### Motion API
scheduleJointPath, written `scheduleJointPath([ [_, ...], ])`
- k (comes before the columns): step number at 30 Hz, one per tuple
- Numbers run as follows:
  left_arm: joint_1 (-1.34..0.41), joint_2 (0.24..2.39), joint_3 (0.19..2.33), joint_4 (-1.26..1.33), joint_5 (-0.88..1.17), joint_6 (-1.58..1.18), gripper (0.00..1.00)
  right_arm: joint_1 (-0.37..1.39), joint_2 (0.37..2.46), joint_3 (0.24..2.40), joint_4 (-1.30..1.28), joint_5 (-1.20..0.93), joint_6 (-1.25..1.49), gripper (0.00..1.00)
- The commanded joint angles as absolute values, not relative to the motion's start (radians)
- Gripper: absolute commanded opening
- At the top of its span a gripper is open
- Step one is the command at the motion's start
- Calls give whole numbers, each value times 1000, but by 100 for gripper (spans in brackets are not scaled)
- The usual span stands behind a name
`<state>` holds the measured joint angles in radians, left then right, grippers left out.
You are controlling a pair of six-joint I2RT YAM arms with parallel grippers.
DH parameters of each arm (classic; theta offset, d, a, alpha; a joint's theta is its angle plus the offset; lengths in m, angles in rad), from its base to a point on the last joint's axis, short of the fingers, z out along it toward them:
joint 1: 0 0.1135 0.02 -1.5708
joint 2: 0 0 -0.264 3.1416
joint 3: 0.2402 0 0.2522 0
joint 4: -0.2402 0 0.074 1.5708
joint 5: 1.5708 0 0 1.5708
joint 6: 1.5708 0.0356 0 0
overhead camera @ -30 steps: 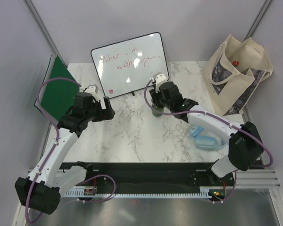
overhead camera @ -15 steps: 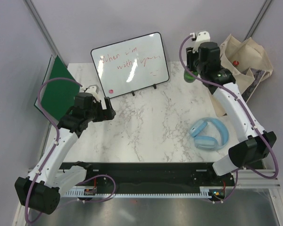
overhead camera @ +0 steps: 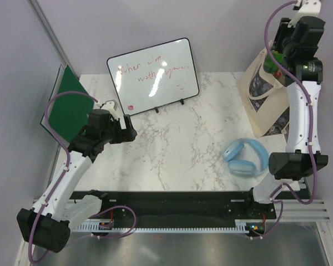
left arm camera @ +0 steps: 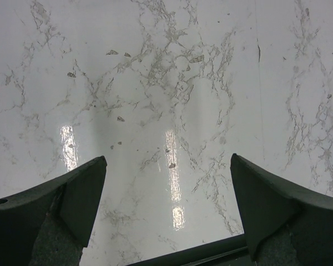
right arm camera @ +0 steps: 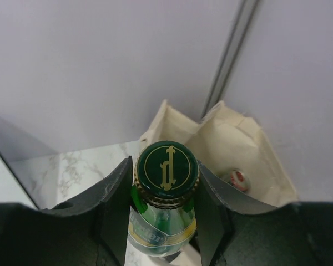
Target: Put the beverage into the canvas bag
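My right gripper [overhead camera: 277, 57] is raised high at the back right, shut on the neck of a green glass bottle [right arm camera: 164, 194] with a dark green cap. It holds the bottle upright above the open mouth of the cream canvas bag [overhead camera: 262, 94], which also shows in the right wrist view [right arm camera: 238, 144]. A red-and-white cap [right arm camera: 238, 178] of another bottle shows inside the bag. My left gripper [left arm camera: 166, 191] is open and empty over the marble table [overhead camera: 172, 149], at the left side [overhead camera: 125, 128].
A whiteboard [overhead camera: 152, 75] with red writing leans at the back centre. A green board [overhead camera: 66, 105] leans at the back left. Blue headphones [overhead camera: 246, 158] lie on the table right of centre, near the bag's foot.
My right arm lifted the green bottle from the table's middle, carried it right and up, and now holds it over the bag. The left arm has not moved.
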<state>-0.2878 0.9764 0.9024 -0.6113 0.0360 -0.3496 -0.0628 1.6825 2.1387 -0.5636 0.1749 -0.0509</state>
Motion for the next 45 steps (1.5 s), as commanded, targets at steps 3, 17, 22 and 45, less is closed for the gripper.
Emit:
scheduleJointPath([
  [3, -296, 959, 899, -578, 51, -308, 100, -219, 1727, 2309, -434, 100, -3, 0],
  [17, -298, 959, 899, -578, 35, -304, 100, -279, 1894, 2237, -276, 40, -2, 0],
  [22, -298, 965, 902, -577, 51, -304, 100, -279, 1902, 2155, -218, 15, 0, 0],
  [45, -299, 980, 900, -580, 35, -298, 100, -302, 2063, 2339, 35, 2, -6, 0],
])
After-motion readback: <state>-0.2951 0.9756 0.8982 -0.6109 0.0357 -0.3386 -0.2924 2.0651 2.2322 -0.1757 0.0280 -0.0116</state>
